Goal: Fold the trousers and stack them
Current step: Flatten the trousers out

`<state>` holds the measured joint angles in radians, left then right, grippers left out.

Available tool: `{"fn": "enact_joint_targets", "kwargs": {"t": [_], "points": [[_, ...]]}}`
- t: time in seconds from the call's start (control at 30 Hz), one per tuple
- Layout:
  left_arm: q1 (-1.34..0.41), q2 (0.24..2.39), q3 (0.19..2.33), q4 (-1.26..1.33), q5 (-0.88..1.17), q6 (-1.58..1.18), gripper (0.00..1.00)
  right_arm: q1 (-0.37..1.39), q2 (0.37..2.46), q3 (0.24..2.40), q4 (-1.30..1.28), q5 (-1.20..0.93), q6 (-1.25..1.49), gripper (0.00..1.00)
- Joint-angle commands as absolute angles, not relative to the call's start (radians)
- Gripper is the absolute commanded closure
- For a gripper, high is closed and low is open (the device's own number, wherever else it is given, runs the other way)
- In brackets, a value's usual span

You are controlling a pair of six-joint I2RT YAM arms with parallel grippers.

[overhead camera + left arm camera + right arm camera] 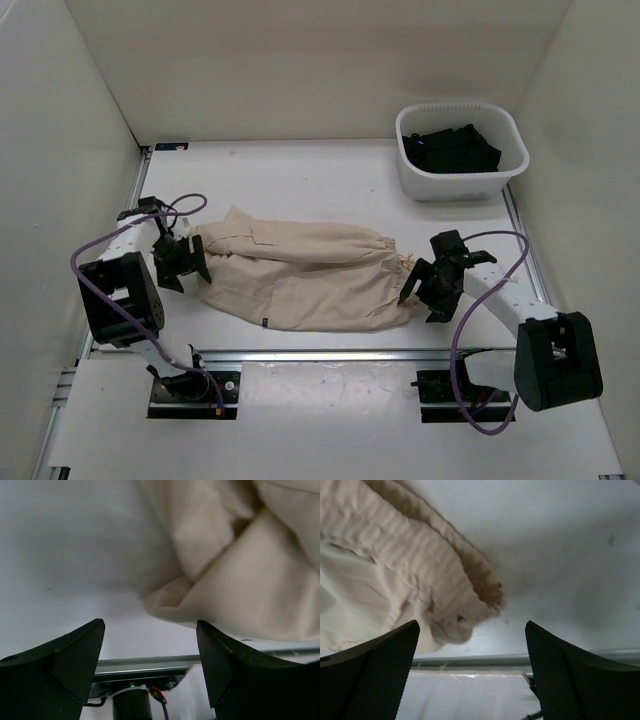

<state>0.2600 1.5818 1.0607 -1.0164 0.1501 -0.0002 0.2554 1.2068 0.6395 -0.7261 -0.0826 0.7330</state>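
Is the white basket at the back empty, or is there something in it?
Not empty: black cloth lies inside the white basket.

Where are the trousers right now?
Top view: the trousers lie across mid-table between the left gripper and the right gripper, both with jaws open; the white basket sits behind, far right.

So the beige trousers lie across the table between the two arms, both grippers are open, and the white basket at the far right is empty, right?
Not quite: the white basket isn't empty; the top view shows dark clothing in it. The rest holds: the trousers lie across the table between the arms, and the left gripper and right gripper are open.
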Motion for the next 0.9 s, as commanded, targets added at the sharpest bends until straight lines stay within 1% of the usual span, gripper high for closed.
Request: {"fn": "enact_joint_targets", "kwargs": {"t": [0.0, 0.03, 0.07, 0.13, 0.17, 0.2, 0.23, 0.27, 0.3, 0.33, 0.37, 0.4, 0.43, 0.5, 0.53, 0.6, 0.63, 0.67, 0.73, 0.8, 0.83, 0.87], "points": [[0.224, 1.589, 1.072, -0.991, 0.389, 0.0, 0.15, 0.255, 1.255, 0.629, -0.527, -0.129, 0.798, 0.14], [0.224, 1.604, 1.072, -0.991, 0.399, 0.0, 0.15, 0.255, 1.265, 0.629, -0.5, -0.129, 0.798, 0.21], [0.212, 1.621, 1.072, -0.991, 0.399, 0.0, 0.15, 0.255, 1.278, 0.615, -0.473, -0.144, 0.807, 0.34], [0.212, 1.678, 1.072, -0.991, 0.423, 0.0, 0.15, 0.255, 1.319, 0.615, -0.422, -0.182, 0.807, 0.47], [0.212, 1.698, 1.072, -0.991, 0.44, 0.0, 0.21, 0.255, 1.331, 0.615, -0.422, -0.196, 0.807, 0.59], [0.212, 1.735, 1.087, -0.991, 0.477, 0.0, 0.55, 0.255, 1.344, 0.629, -0.422, -0.196, 0.807, 0.66], [0.212, 1.755, 1.103, -1.005, 0.497, 0.0, 0.76, 0.246, 1.344, 0.643, -0.432, -0.196, 0.807, 0.73], [0.212, 1.773, 1.123, -1.046, 0.509, 0.0, 0.86, 0.245, 1.344, 0.69, -0.446, -0.184, 0.795, 0.91], [0.227, 1.784, 1.147, -1.069, 0.521, 0.0, 0.86, 0.235, 1.344, 0.725, -0.463, -0.184, 0.778, 0.98], [0.248, 1.784, 1.207, -1.09, 0.532, 0.0, 0.86, 0.235, 1.344, 0.768, -0.498, -0.184, 0.769, 1.0], [0.276, 1.775, 1.247, -1.107, 0.532, 0.0, 0.86, 0.235, 1.353, 0.816, -0.511, -0.184, 0.758, 1.0], [0.308, 1.754, 1.297, -1.149, 0.523, 0.0, 0.86, 0.235, 1.353, 0.916, -0.523, -0.196, 0.749, 1.0], [0.378, 1.744, 1.43, -1.17, 0.474, 0.0, 0.86, 0.253, 1.353, 0.969, -0.546, -0.196, 0.749, 1.0], [0.455, 1.73, 1.608, -1.227, 0.436, 0.0, 0.86, 0.291, 1.373, 1.076, -0.557, -0.205, 0.739, 1.0], [0.512, 1.721, 1.802, -1.267, 0.387, 0.0, 0.86, 0.305, 1.373, 1.183, -0.572, -0.206, 0.73, 1.0], [0.523, 1.707, 1.97, -1.281, 0.307, 0.0, 0.86, 0.354, 1.397, 1.288, -0.61, -0.195, 0.715, 1.0], [0.523, 1.675, 2.021, -1.281, 0.246, 0.0, 0.86, 0.371, 1.397, 1.334, -0.63, -0.161, 0.694, 1.0], [0.502, 1.655, 2.052, -1.26, 0.226, 0.0, 0.86, 0.383, 1.397, 1.41, -0.681, -0.14, 0.681, 1.0], [0.459, 1.597, 2.027, -1.249, 0.195, 0.0, 0.86, 0.393, 1.379, 1.443, -0.73, -0.097, 0.672, 1.0], [0.387, 1.586, 1.938, -1.279, 0.195, 0.0, 0.86, 0.378, 1.339, 1.422, -0.779, -0.016, 0.663, 1.0], [0.323, 1.595, 1.899, -1.298, 0.195, 0.0, 0.86, 0.368, 1.297, 1.408, -0.791, 0.009, 0.649, 1.0], [0.289, 1.607, 1.858, -1.316, 0.195, 0.0, 0.85, 0.356, 1.275, 1.395, -0.81, 0.033, 0.649, 1.0]]}}
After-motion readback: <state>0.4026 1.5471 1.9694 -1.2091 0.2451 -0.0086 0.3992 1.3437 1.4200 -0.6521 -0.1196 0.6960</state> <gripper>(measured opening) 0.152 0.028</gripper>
